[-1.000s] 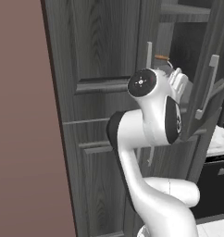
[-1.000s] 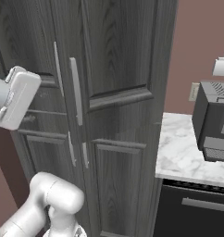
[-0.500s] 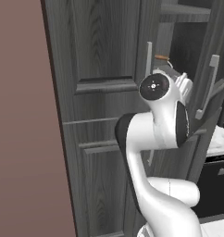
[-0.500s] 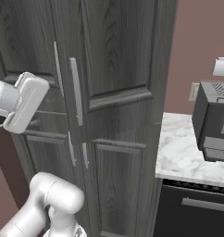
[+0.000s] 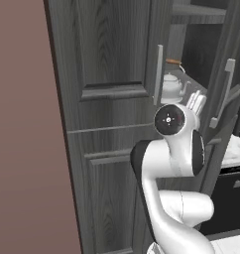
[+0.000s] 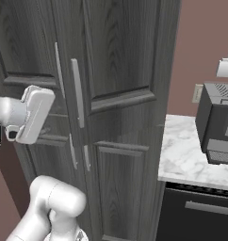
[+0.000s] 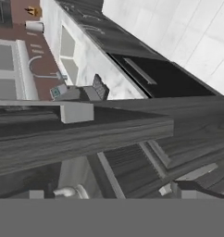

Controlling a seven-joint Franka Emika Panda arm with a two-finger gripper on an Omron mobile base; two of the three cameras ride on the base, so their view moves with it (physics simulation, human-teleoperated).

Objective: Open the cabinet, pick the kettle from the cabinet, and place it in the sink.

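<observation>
The tall dark grey cabinet [image 5: 112, 59] has its left door [image 5: 117, 49] shut, and its right door [image 5: 226, 99] swung out. The white-silver kettle [image 5: 171, 85] stands on a shelf inside, in the gap between the doors. My gripper [image 5: 195, 101] hangs just right of and below the kettle, at the opening, and holds nothing. In the hand view the fingertips [image 7: 36, 194] stand wide apart, so the gripper [image 7: 115, 192] is open, with a door edge [image 7: 86, 134] crossing ahead. A pale basin with a curved faucet, apparently the sink [image 7: 68, 46], lies far along the counter.
A white marble counter [image 6: 191, 155] runs right of the cabinet with a dark appliance [image 6: 219, 122] on it and a black dishwasher front [image 6: 200, 212] below. A brown wall [image 5: 23, 149] borders the cabinet's left side. My white hand [image 6: 33, 115] sits left of the long door handles [image 6: 77, 94].
The wrist has swung right and lower, bringing the hand closer to the gap between the doors. The jaws have stayed open, and the doors and kettle have not moved.
</observation>
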